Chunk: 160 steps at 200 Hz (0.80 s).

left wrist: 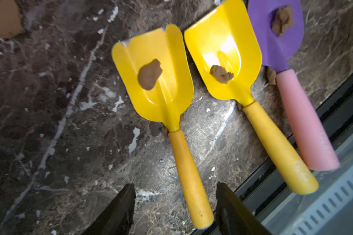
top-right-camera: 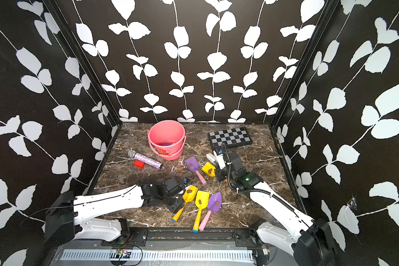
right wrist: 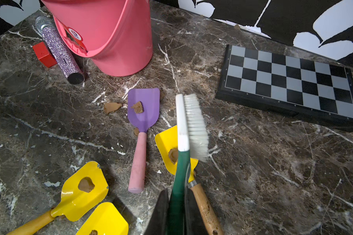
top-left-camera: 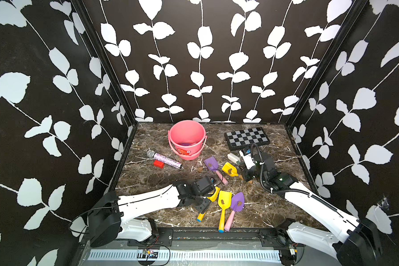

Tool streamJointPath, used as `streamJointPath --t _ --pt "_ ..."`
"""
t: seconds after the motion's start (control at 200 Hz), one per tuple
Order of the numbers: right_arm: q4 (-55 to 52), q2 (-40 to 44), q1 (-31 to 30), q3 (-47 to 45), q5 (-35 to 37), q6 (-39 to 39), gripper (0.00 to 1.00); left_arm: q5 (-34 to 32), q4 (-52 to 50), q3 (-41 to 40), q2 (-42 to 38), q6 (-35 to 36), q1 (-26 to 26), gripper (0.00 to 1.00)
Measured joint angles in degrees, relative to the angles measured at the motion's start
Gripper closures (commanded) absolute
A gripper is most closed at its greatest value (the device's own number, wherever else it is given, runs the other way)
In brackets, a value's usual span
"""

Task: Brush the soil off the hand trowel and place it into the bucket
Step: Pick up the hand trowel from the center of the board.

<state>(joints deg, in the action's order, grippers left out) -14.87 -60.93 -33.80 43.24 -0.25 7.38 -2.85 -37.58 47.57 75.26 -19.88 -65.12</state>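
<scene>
Several hand trowels lie on the marble table, each with a lump of soil [left wrist: 150, 74] on its blade. My left gripper [left wrist: 175, 184] is open, one finger on each side of the leftmost yellow trowel's [left wrist: 157, 81] handle end without touching it; in a top view this gripper [top-left-camera: 202, 206] hovers low at the front. My right gripper [right wrist: 176, 192] is shut on a green-handled white-bristled brush [right wrist: 196, 126], held over a wooden-handled yellow trowel [right wrist: 166, 142]. The pink bucket [top-left-camera: 197, 149] stands upright at the back, something purple inside.
A second yellow trowel [top-left-camera: 224, 200] and a pointed purple trowel [top-left-camera: 237, 202] lie beside the leftmost one. A square purple trowel [top-left-camera: 211, 164] lies mid-table, with a loose lump [top-left-camera: 199, 169] nearby. A chessboard [top-left-camera: 247, 136], glitter microphone [top-left-camera: 165, 159] and red block [top-left-camera: 158, 164] sit behind.
</scene>
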Motion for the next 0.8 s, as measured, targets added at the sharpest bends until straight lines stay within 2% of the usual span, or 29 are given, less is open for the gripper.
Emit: streamJointPath --t 0.2,0.365,0.596,0.801 --pt "-0.48 1.36 0.0 -0.68 0.66 0.17 1.0 -1.73 1.86 -0.9 7.56 -2.4 -4.22 0.36" --pt "-0.46 1.81 0.0 -0.68 0.92 0.2 1.0 -2.05 3.3 -2.27 11.78 -4.37 -5.62 0.49" --pt "-0.52 1.79 0.0 -0.68 1.03 0.2 1.0 -2.56 4.76 -2.84 11.47 -5.9 -5.73 0.72" --pt "-0.52 1.62 0.0 -0.68 1.14 0.17 1.0 -5.09 2.99 -3.69 9.57 -4.09 -3.87 0.82"
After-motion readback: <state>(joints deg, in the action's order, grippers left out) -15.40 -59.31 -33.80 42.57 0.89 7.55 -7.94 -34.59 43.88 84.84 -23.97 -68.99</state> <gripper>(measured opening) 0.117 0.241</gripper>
